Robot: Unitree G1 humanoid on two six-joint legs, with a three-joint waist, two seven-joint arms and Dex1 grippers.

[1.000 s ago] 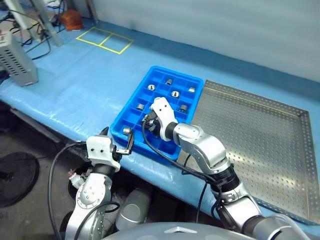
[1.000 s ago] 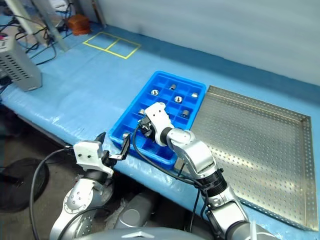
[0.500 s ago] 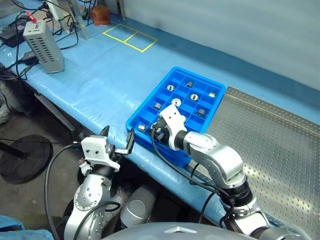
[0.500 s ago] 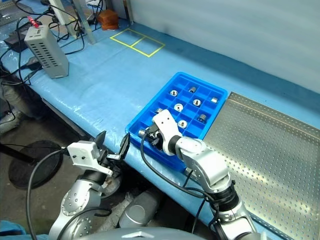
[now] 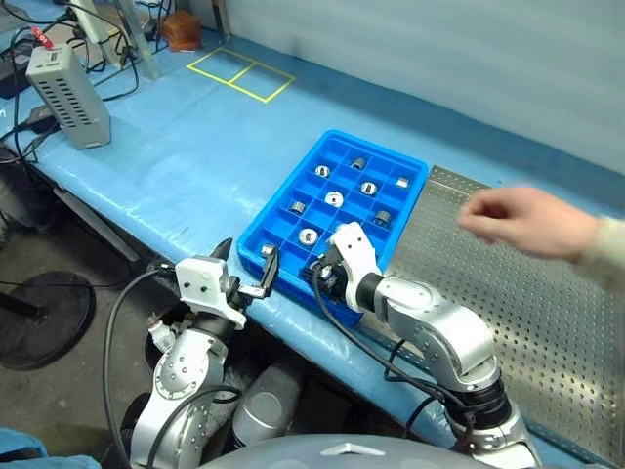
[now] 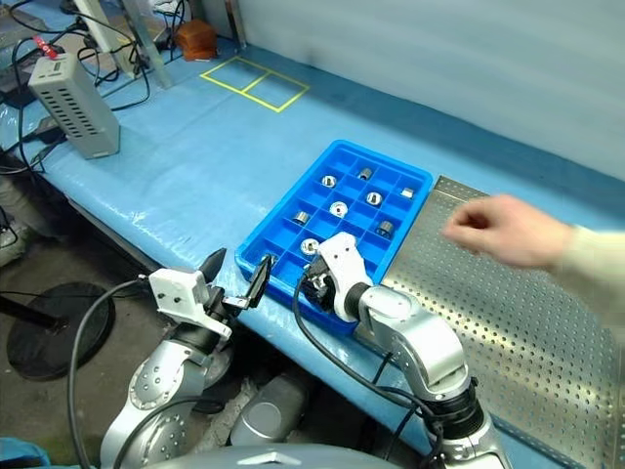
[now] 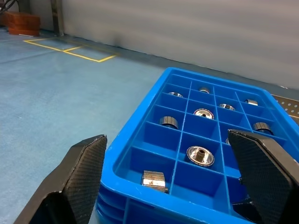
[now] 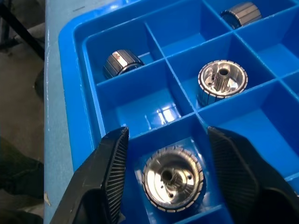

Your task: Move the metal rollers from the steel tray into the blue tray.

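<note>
1. Blue tray [image 5: 293, 191] on table [image 5: 166, 166], just left of steel tray [image 5: 547, 313]; edges side by side.
2. Rollers [image 5: 334, 198] in separate compartments of blue tray, one per cell; one in near-left corner cell [image 7: 153, 179].
3. Right gripper [image 8: 168, 154] over near edge of blue tray, fingers apart either side of a roller [image 8: 173, 180] lying in its cell.
4. Left gripper [image 5: 244, 274] before tray's near-left corner, fingers wide.
5. Person's hand [image 5: 522, 220] above steel tray, right of blue tray.
6. Vented box [image 5: 66, 93] far left on table.
</note>
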